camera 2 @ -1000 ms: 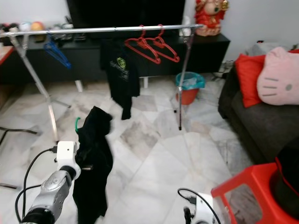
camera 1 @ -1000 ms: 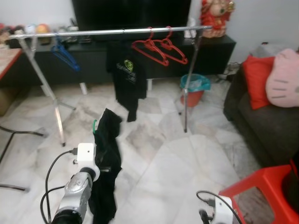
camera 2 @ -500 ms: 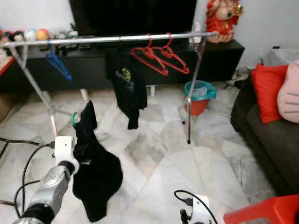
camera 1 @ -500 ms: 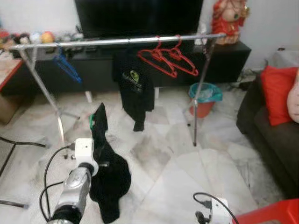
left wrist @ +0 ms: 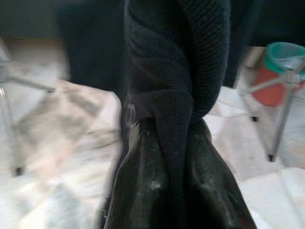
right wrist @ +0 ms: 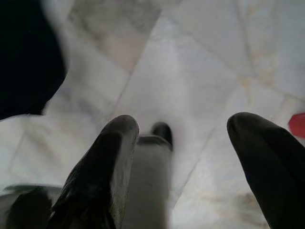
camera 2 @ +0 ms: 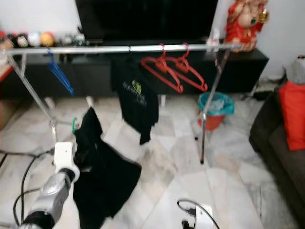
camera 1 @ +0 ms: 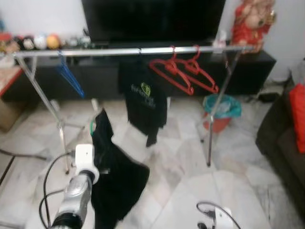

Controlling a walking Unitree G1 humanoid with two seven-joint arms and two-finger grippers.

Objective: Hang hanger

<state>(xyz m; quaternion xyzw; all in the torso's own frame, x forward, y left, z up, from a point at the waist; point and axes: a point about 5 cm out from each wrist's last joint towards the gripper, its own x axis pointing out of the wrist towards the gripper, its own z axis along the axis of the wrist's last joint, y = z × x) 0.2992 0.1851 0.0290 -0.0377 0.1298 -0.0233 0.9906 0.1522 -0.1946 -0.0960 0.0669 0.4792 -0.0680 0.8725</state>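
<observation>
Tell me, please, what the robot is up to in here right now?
The robot's left gripper is shut on a black garment on a green hanger, holding it up in front of the clothes rail. Two red hangers, a blue hanger and a black T-shirt already hang there. The right gripper hangs open above the floor.

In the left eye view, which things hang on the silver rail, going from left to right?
Blue hanger → black T-shirt → two red hangers.

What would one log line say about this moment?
left hand: shut on black knitted garment with green plastic hanger | right hand: open, idle | silver metal clothes rail: ahead
</observation>
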